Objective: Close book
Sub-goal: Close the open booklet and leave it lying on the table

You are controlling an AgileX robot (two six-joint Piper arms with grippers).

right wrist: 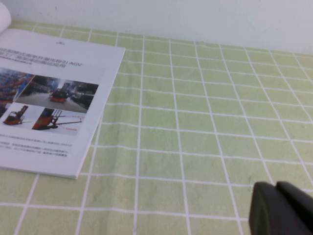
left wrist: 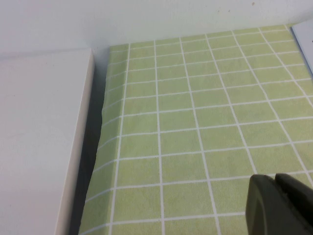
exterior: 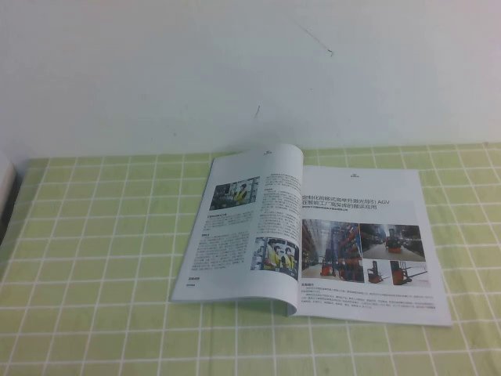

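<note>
An open magazine-like book [exterior: 313, 235] lies flat on the green checked tablecloth [exterior: 102, 258], near the middle of the table. Its left-hand page bulges up at the spine; its right-hand page shows forklift photos [right wrist: 49, 105]. Neither arm appears in the high view. My left gripper [left wrist: 276, 188] hovers over bare cloth well left of the book, fingers pressed together, holding nothing. My right gripper [right wrist: 279, 196] hangs over bare cloth to the right of the book, also shut and empty. A corner of the book [left wrist: 304, 41] peeks into the left wrist view.
A white wall [exterior: 250, 70] rises behind the table. A white flat box or board [left wrist: 39, 142] lies along the table's left edge, next to the cloth's border. Green cloth [right wrist: 205, 122] stretches bare to the right of the book.
</note>
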